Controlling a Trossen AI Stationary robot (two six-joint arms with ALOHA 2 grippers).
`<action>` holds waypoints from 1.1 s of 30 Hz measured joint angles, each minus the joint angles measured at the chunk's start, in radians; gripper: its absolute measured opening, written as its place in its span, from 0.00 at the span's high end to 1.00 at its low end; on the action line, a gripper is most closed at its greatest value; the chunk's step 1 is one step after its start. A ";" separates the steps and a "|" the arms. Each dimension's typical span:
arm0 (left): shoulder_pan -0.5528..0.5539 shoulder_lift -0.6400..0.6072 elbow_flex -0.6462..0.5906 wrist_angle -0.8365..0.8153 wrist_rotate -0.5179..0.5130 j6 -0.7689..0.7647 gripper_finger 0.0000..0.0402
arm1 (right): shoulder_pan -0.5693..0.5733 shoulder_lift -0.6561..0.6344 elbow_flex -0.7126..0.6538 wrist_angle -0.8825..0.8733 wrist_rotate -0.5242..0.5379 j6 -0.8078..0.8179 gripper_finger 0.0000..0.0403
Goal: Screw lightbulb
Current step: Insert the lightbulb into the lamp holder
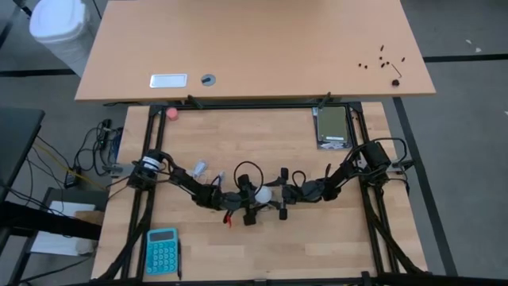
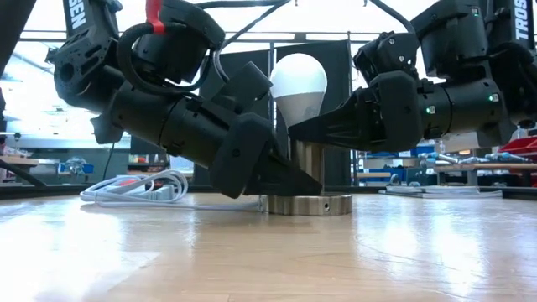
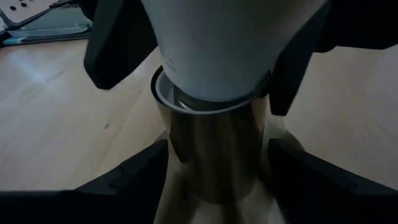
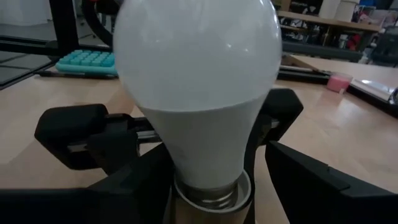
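Observation:
The white frosted lightbulb (image 1: 260, 193) stands upright with its base in the socket, a shiny metal cylinder (image 3: 211, 155) on a round disc (image 2: 306, 204) that rests on the table. It also shows in the low view (image 2: 298, 84) and the right wrist view (image 4: 199, 81). My left gripper (image 2: 294, 180) comes from the table's left, low, and is open around the socket's cylinder. My right gripper (image 2: 289, 130) comes from the table's right, higher up, and is part open around the bulb's neck. The bulb's screw base is only partly inside the socket. My left gripper has the socket's metal cylinder (image 3: 186, 162) between its two open fingers, one on each side, below the rim. The fingers come slanting down from the table's left. The socket stands upright with its disc on the table. My right gripper has the bulb's tapering neck (image 4: 186, 155) between its two open fingers, just above the socket's rim. The fingers (image 3: 118, 50) come about level from the table's right. The bulb stands upright in the socket.
A white cord (image 2: 134, 189) lies coiled on the table to the left of the socket. A teal calculator (image 1: 163, 250) lies near the front left, a pink ball (image 1: 171, 113) at the far left, and a grey box (image 1: 333, 127) at the far right.

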State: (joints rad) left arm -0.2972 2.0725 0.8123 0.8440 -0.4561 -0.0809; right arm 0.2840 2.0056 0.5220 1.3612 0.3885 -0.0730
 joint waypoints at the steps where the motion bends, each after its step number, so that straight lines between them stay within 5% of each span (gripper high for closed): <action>1: 0.000 0.000 0.000 -0.003 0.000 -0.002 0.29 | 0.000 0.000 0.000 -0.005 0.000 0.005 0.35; 17: -0.001 -0.135 -0.149 0.012 0.006 -0.030 0.29 | -0.002 0.001 0.000 -0.007 0.007 0.018 0.36; 33: -0.026 -0.142 -0.149 0.015 -0.001 -0.031 0.29 | -0.001 0.000 0.000 -0.002 -0.021 0.063 0.36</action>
State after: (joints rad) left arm -0.3237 1.9304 0.6636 0.8590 -0.4569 -0.1124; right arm 0.2829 2.0053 0.5217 1.3591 0.3675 -0.0101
